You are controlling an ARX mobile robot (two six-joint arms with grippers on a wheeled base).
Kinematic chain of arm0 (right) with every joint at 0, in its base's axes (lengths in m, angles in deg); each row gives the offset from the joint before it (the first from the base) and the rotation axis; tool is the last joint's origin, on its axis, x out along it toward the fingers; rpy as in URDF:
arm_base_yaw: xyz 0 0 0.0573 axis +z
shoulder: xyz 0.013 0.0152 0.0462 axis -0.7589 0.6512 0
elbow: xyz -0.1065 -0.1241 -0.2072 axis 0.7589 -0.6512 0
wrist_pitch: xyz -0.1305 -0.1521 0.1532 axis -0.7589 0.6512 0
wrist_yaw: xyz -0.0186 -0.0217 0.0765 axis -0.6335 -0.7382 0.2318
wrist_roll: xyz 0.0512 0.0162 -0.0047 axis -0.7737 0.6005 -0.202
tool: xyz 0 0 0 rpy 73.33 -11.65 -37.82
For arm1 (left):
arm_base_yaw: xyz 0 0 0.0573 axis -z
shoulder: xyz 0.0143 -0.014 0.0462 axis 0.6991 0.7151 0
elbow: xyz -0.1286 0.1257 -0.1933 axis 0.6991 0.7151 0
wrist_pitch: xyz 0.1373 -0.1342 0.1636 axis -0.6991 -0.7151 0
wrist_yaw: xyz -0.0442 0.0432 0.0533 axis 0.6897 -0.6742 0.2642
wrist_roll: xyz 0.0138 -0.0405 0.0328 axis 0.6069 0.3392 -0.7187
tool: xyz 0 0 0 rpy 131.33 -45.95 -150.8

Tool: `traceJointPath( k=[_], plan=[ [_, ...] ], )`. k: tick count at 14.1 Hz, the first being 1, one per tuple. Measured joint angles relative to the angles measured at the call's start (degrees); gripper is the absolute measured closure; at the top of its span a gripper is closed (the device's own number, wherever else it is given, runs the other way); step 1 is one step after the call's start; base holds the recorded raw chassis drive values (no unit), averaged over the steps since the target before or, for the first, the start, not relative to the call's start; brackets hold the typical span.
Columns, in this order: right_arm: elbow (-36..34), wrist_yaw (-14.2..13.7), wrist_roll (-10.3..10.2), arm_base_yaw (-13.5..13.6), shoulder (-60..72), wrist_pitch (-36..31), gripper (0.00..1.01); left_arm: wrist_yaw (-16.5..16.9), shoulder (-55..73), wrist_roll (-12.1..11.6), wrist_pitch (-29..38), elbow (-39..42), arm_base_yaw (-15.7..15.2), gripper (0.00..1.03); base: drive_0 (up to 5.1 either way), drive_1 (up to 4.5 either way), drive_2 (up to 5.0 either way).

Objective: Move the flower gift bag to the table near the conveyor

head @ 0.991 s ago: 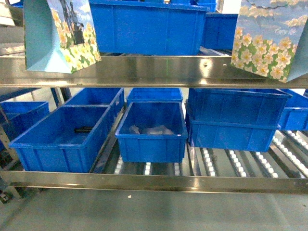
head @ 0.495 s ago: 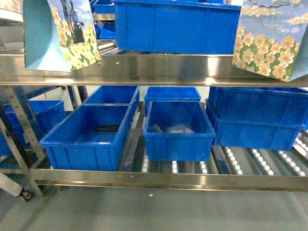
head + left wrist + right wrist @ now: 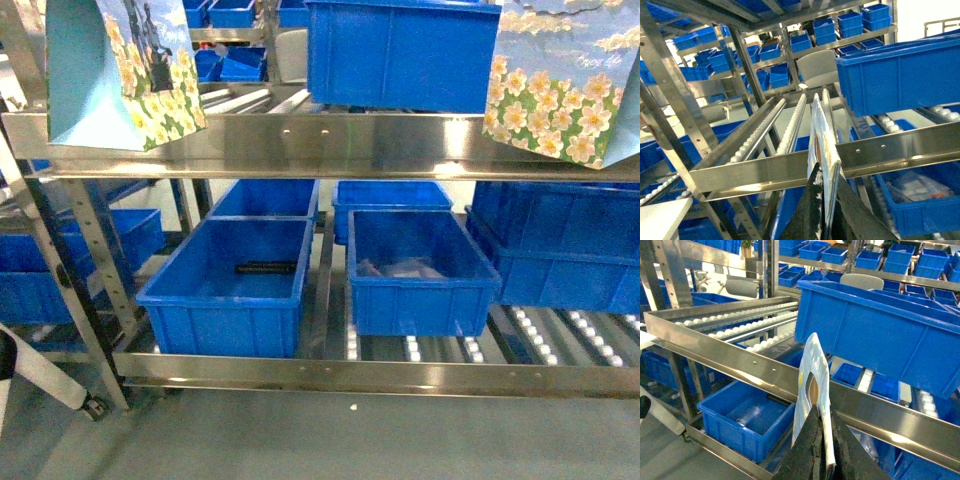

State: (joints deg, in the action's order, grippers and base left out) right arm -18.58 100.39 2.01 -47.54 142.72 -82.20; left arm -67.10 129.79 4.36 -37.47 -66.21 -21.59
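Head view: two flower gift bags hang in the upper corners, in front of the conveyor rack. The left gift bag shows pale blue sides and a panel of yellow-white flowers. The right gift bag shows sky, clouds and daisies.

Left wrist view: the left gripper has its dark jaws clenched on the top edge of the left gift bag, seen edge-on and upright. A steel rail crosses behind it.

Right wrist view: the right gripper has its jaws clenched on the top edge of the right gift bag, also edge-on; a handle cut-out shows near the top.

Both bags are held in the air, not resting on any shelf.

Rack: the lower lane carries an open blue bin with a small dark object on its floor, and beside it a second bin holding crumpled wrapped items. White rollers show in front of the second bin. A larger blue bin sits on the upper lane.

A corner of a white surface shows at the lower left of the left wrist view.
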Motion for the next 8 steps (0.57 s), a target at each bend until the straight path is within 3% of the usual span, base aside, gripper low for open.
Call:
traceJointPath(
  k=[8],
  plan=[
    [0.00, 0.02, 0.02, 0.02, 0.00, 0.15, 0.99, -0.02, 0.00, 0.00, 0.02, 0.00, 0.00, 1.01, -4.8, 2.54, 2.5]
  ],
)
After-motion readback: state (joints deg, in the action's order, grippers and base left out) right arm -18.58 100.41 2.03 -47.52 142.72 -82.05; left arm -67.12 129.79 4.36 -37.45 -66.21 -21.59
